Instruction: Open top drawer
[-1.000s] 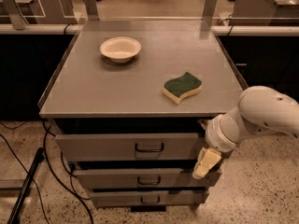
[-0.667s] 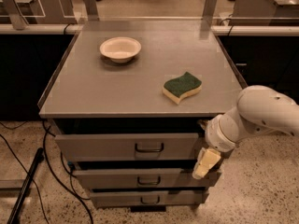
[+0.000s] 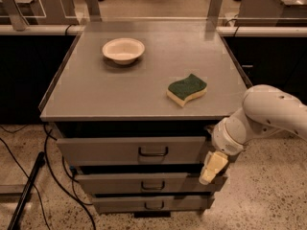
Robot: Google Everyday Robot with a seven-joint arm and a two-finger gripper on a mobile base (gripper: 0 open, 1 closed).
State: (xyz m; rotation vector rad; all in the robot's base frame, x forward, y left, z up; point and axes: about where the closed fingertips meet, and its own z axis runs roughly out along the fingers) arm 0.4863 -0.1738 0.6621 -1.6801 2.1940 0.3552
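The top drawer [image 3: 110, 150] is the widest grey front under the cabinet top, with a dark wire pull handle [image 3: 153, 152] at its centre. It is shut, flush with the two narrower drawers below it [image 3: 120, 182] [image 3: 120, 203]. My gripper [image 3: 211, 168] hangs down at the cabinet's right front corner, next to the right end of the top drawer and to the right of the handle. My white arm [image 3: 268, 114] reaches in from the right.
On the grey cabinet top [image 3: 96, 90] sit a white bowl [image 3: 123, 50] at the back left and a green and yellow sponge [image 3: 186, 89] at the right front. Black cables [image 3: 53, 176] and a dark pole [image 3: 24, 195] lie on the floor at left.
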